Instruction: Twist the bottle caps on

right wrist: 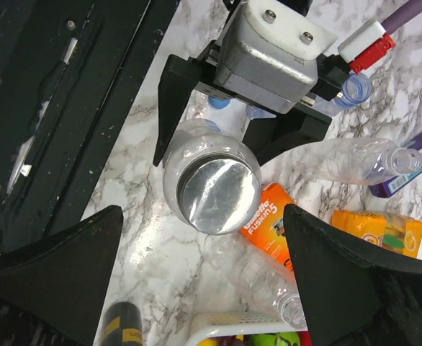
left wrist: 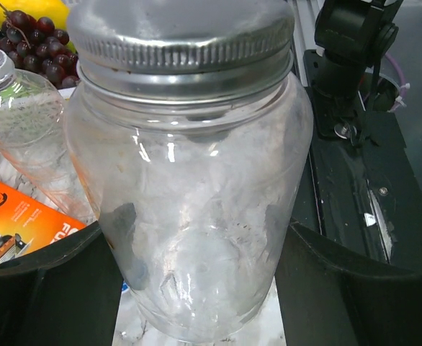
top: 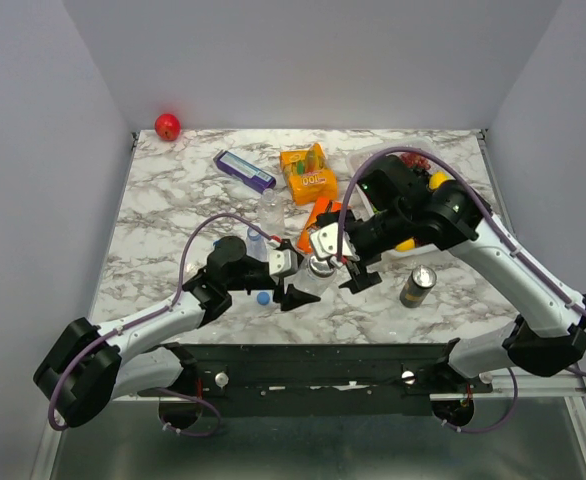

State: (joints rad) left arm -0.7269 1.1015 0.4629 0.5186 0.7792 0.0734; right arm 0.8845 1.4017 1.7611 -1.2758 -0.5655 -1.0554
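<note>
The left gripper (right wrist: 211,155) grasps the jar (left wrist: 196,238) at frame centre. The right gripper (right wrist: 202,213) gapes wide over its lid (right wrist: 218,196). I'd centre it squarely before closing and twisting.

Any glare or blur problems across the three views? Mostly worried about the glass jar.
Top external: even, diffuse light, only soft shadows on the marble table, nothing blurred. Left wrist: the jar fills the frame at very close range, with white glare streaks on the glass and whatever lies behind it smeared. Right wrist: the metal lid shows a bright sheen, and the rest is readable.
</note>
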